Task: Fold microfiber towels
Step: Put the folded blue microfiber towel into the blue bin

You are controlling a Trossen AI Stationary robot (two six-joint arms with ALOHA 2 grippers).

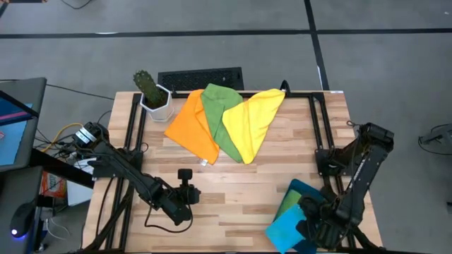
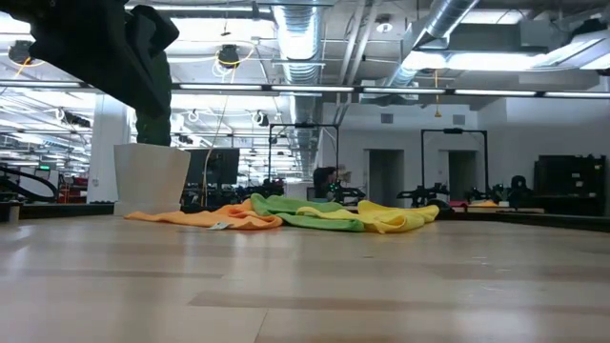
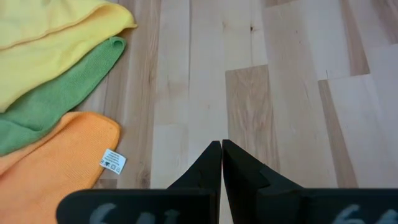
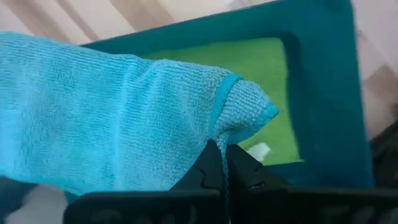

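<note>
You have one container on the tabletop [image 1: 233, 183]: a dark teal tray [image 4: 323, 93] at the near right corner. Inside it lies one green towel [image 4: 261, 68], flat on the tray floor, with a small white tag showing at its edge; no writing on that tag can be read. A bright blue towel [image 4: 106, 118] is draped across the tray's rim and hangs partly over the green one.

Your right tool [image 4: 225, 163] sits over that tray with its fingers pressed together, pinching a bunched edge of the blue towel.

At the far middle of the tabletop you have three more towels fanned out and overlapping: an orange towel [image 1: 192, 123] on the left, a second green towel [image 1: 219, 113] in the middle, and a yellow towel [image 1: 256, 120] on the right. The orange one carries a small white care label [image 3: 112, 162] at its corner; there is printing on it, too small to read.

Your left tool [image 3: 222, 155] is pressed together and holds nothing, poised over bare wood just short of the orange towel's labelled corner.

Count: five towels in all, two green and one each of orange, yellow and blue; one tray. A white pot [image 1: 157, 101] with a cactus [image 1: 146, 82] stands at the far left, beside the orange towel.
</note>
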